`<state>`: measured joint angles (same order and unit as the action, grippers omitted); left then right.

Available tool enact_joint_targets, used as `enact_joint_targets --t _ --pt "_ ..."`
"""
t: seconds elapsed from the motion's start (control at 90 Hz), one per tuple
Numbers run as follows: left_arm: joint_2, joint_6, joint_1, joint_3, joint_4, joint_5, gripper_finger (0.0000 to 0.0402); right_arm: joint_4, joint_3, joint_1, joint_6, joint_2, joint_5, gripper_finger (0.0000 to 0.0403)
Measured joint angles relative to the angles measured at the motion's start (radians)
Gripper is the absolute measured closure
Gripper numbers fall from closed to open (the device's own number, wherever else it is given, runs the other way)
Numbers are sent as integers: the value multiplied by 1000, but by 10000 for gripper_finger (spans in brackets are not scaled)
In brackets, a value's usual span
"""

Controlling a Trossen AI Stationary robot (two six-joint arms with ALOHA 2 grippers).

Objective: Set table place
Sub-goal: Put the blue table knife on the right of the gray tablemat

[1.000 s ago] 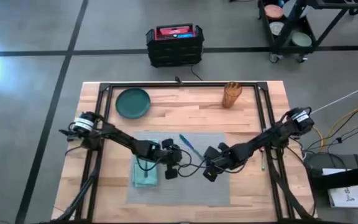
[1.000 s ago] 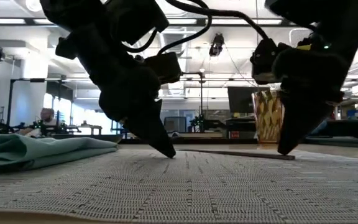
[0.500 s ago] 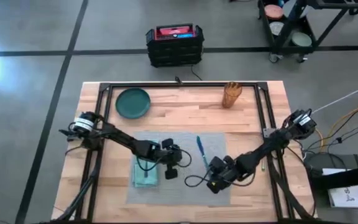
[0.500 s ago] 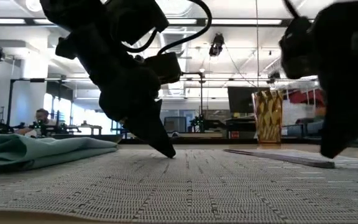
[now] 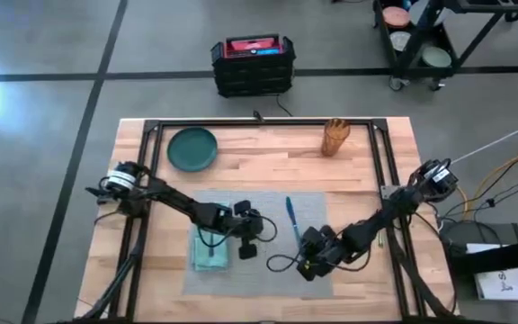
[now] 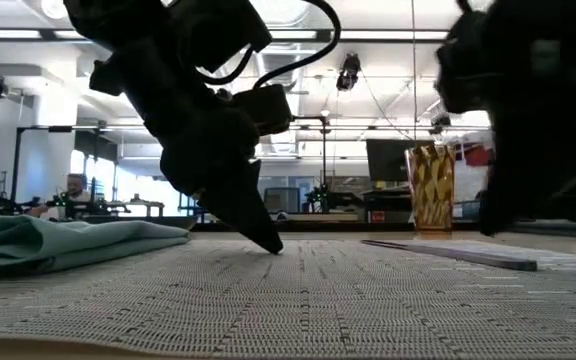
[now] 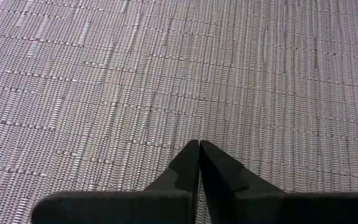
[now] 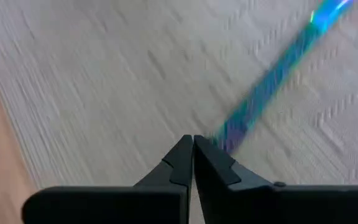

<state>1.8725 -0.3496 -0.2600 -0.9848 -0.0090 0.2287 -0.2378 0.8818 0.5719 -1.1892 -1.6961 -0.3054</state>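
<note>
Fingers of the left gripper (image 5: 245,253) are pinched shut, tip down on the grey placemat (image 5: 268,270) beside the teal napkin (image 5: 209,253). Right gripper (image 5: 306,267), also shut and holding nothing, hangs low near the blue utensil (image 5: 290,217). Bare table (image 5: 259,166) lies past the mat's far edge.

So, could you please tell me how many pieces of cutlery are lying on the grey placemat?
1: a blue utensil lies on the placemat, right of centre, just ahead of the right gripper. More could be hidden under the arms or the teal napkin.
</note>
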Motion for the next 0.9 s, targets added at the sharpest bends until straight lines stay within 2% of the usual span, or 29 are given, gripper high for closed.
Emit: enact_joint_targets --t 0.356,0.7,0.9 --pt "0 0 0 0 0 0 402 23 4 4 -30 -74 24 403" --pt "0 0 0 0 2 -2 402 42 40 23 -89 -92 40 403" --pt "1 -1 0 0 13 -3 402 28 68 24 44 -91 75 403"
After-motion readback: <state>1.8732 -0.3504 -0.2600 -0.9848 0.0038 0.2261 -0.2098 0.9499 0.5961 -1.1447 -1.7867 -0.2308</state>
